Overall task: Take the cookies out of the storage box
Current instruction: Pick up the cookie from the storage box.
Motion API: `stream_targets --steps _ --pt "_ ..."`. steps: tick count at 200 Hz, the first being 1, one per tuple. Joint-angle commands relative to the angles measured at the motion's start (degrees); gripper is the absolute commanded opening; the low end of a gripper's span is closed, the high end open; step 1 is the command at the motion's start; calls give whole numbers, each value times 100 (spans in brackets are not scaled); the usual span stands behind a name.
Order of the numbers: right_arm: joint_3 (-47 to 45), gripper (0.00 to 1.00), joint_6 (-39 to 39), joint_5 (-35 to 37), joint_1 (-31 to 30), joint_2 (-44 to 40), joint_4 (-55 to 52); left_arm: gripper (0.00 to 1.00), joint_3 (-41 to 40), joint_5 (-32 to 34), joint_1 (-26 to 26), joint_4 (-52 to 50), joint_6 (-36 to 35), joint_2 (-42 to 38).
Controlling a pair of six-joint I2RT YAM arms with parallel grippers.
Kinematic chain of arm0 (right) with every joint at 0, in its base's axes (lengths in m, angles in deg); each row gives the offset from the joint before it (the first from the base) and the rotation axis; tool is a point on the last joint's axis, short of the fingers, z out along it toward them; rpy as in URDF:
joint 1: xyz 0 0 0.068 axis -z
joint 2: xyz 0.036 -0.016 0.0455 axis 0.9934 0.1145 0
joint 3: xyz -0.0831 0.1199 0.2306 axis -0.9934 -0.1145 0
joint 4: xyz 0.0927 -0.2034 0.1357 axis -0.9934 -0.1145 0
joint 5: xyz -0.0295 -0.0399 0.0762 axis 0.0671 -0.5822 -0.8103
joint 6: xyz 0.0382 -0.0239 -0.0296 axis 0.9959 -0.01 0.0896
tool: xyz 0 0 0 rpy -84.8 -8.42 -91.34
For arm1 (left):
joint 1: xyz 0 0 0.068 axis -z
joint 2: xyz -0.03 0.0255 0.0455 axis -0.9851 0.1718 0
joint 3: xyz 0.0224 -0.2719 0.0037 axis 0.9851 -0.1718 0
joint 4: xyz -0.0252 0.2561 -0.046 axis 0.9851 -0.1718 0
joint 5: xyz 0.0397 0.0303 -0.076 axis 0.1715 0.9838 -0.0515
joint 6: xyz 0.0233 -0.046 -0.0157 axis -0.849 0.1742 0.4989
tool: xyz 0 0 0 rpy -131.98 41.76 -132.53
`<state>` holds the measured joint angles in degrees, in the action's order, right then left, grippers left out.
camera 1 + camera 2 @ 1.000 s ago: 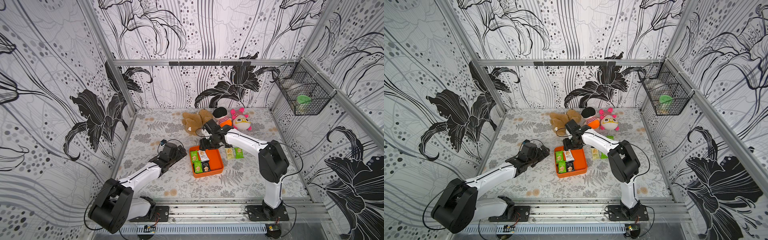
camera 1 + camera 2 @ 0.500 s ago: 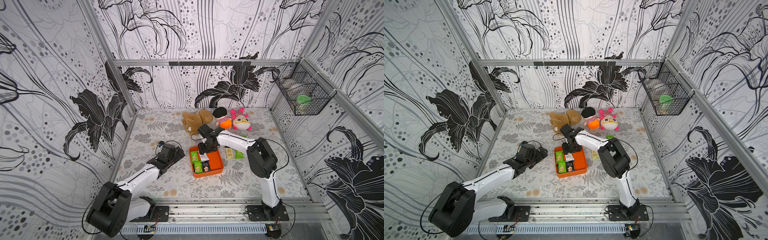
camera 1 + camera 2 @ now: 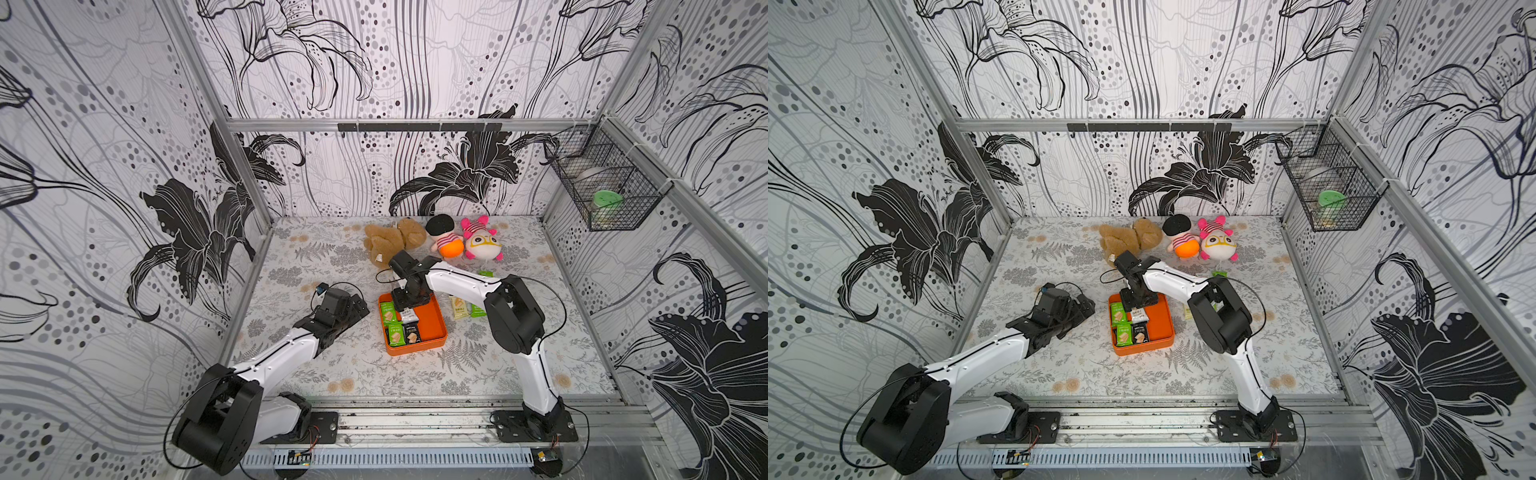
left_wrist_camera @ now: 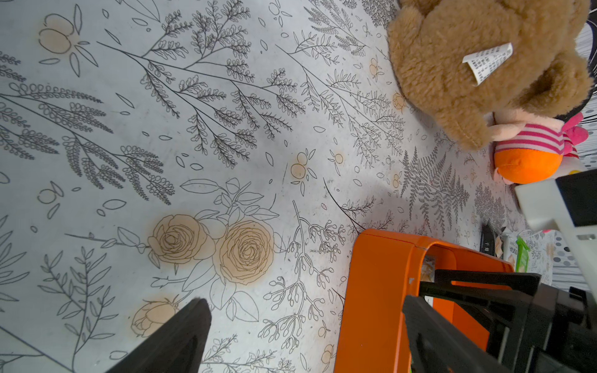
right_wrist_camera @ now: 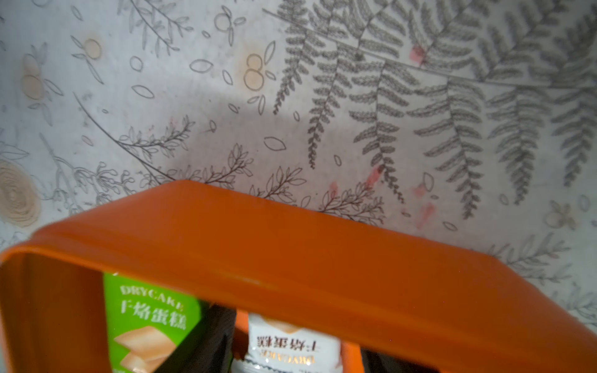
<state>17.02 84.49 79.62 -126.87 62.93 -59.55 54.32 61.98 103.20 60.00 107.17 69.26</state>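
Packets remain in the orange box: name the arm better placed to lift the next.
Right. The right gripper hangs over the white cookie packet inside the orange box, jaws astride it; the left gripper sits outside.

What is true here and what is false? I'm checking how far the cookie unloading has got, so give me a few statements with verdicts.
1. Some cookies lie in the storage box. True.
2. The left gripper holds a green packet. False: it is open and empty, beside the box.
3. The right gripper hangs over the box's far end. True.
4. No cookies lie outside the box. False: several packets lie on the table beside it.
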Motion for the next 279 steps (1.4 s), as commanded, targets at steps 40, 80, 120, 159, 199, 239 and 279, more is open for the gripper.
stream_targets --steps 40,80,120,159,199,239,279 --pt "123 62 27 349 -85 234 -298 97 -246 199 -38 3 119 -456" --pt "173 59 56 422 -97 323 -388 97 -293 355 -40 -186 154 -741" --pt "257 51 22 577 -94 289 -500 97 -474 336 -33 -239 264 -1044" --pt "222 42 25 652 -94 220 -492 97 -459 336 -41 -460 176 -1227" --pt "226 37 37 628 -94 124 -510 97 -439 320 -33 -608 164 -1428" --pt "69 36 84 552 -94 -143 -418 97 -397 185 -32 -594 150 -1417" --pt "-32 35 101 544 -94 -388 -374 97 -372 47 -33 -542 175 -1381"
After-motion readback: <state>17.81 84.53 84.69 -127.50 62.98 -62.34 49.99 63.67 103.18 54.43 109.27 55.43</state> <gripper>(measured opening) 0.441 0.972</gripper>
